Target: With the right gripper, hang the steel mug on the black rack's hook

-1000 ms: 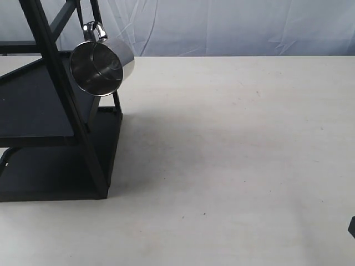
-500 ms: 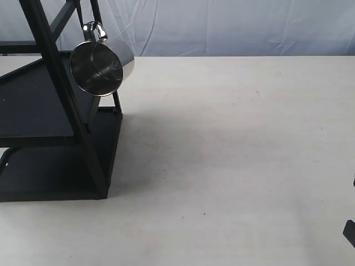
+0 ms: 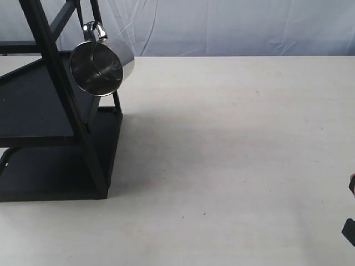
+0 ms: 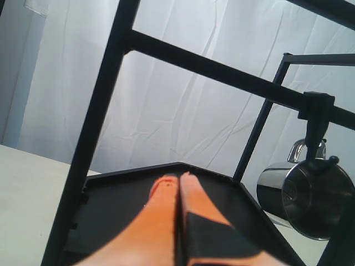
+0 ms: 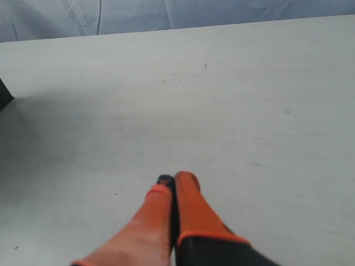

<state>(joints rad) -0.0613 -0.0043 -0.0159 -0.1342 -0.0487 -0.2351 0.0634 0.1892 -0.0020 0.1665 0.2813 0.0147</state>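
Observation:
The steel mug (image 3: pixel 100 67) hangs by its looped handle from the hook (image 3: pixel 92 26) on the black rack (image 3: pixel 55 116), its mouth tilted toward the camera. The left wrist view shows the same mug (image 4: pixel 310 197) hanging under a rack bar (image 4: pixel 318 113). My right gripper (image 5: pixel 175 178) is shut with nothing between its orange fingers, low over the bare table, far from the mug; only a sliver of it (image 3: pixel 350 224) shows at the exterior view's right edge. My left gripper (image 4: pixel 178 177) is shut and empty above a rack shelf (image 4: pixel 111 199).
A light table (image 3: pixel 233 138) spreads out to the right of the rack. A pale cloth backdrop (image 3: pixel 233 25) hangs behind it. The rack's slanted bars (image 3: pixel 55 72) and shelves fill the left side.
The bit of the right arm at the exterior view's right edge has shifted a little, with an orange part now showing. The mug and rack have not moved.

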